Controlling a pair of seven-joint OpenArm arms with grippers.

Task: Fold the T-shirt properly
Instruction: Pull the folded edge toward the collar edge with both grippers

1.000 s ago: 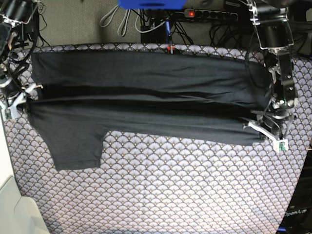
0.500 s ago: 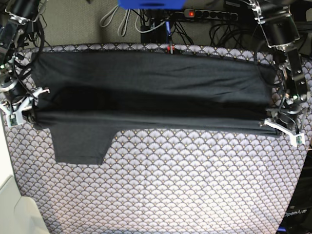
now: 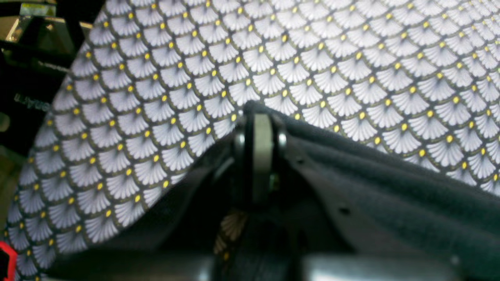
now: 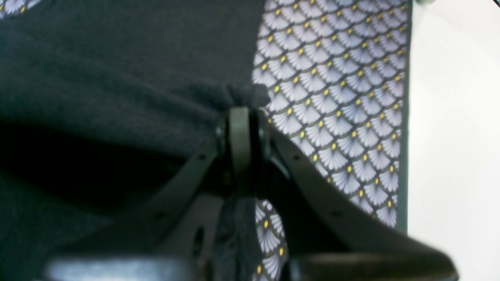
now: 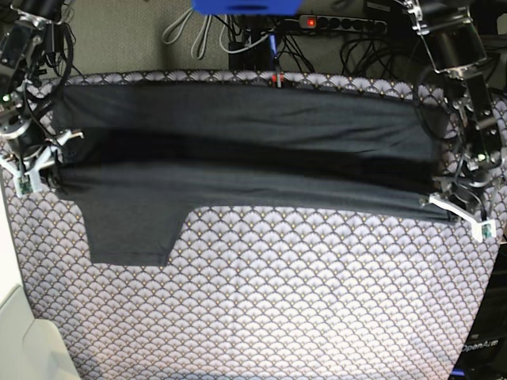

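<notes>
The dark charcoal T-shirt [image 5: 245, 150] lies stretched across the patterned table [image 5: 277, 309], folded lengthwise, with one sleeve [image 5: 131, 233] lying flat toward the front left. On the base view's right, my left gripper [image 5: 458, 212] is shut on the shirt's front corner. The left wrist view shows its tips [image 3: 262, 119] pinching the cloth edge [image 3: 390, 187]. My right gripper [image 5: 36, 162], on the base view's left, is shut on the shirt's other end. Bunched cloth [image 4: 117, 78] sits at its tips [image 4: 240, 111] in the right wrist view.
Behind the table's far edge lie a power strip [image 5: 341, 24], cables and a blue object [image 5: 245, 6]. A white surface [image 5: 20, 340] borders the table's front left. A black unit [image 5: 483, 344] stands at the front right.
My left gripper has drawn its end of the shirt outward to the base view's right. The front fold line is now straight and taut. My right gripper moved about as far.
</notes>
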